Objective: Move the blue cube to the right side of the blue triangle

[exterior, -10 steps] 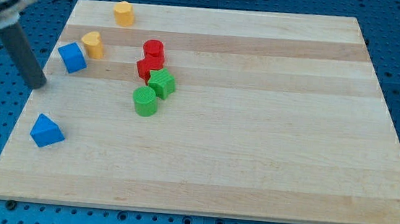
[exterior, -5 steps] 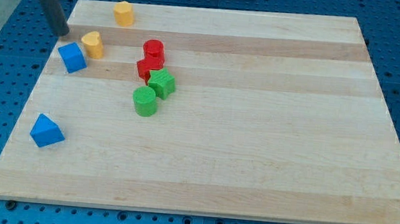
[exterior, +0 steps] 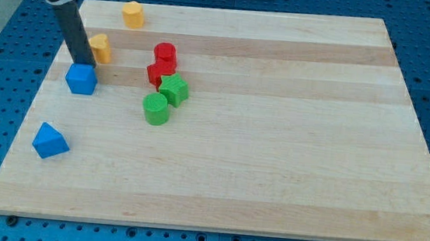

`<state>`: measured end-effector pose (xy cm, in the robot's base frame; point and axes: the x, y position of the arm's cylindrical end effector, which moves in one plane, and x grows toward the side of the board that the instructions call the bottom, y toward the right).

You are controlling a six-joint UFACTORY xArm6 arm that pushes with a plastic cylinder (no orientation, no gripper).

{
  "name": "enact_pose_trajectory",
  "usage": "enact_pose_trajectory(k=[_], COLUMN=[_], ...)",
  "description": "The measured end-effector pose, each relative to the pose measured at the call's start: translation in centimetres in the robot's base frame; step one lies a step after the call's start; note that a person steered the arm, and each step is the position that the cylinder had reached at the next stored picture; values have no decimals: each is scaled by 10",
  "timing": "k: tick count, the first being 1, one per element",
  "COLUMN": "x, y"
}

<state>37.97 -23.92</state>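
on the wooden tabletop [exterior: 275, 141] my tip [exterior: 80, 63], which has no jaws, touches the blue cube's [exterior: 81, 79] top edge, with the blue triangle [exterior: 49, 140] below and slightly left.

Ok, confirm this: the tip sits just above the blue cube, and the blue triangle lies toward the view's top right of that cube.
Wrong on one count. In the camera view my tip is just above the blue cube, but the blue triangle lies toward the view's bottom left of it.
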Motion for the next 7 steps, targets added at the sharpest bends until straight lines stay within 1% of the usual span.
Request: enact_pose_trajectory(k=[1, 2, 3, 4, 5, 6, 7], x=[28, 45, 31, 29, 47, 52, 60], y=[0, 0, -6, -30, -44, -31, -2])
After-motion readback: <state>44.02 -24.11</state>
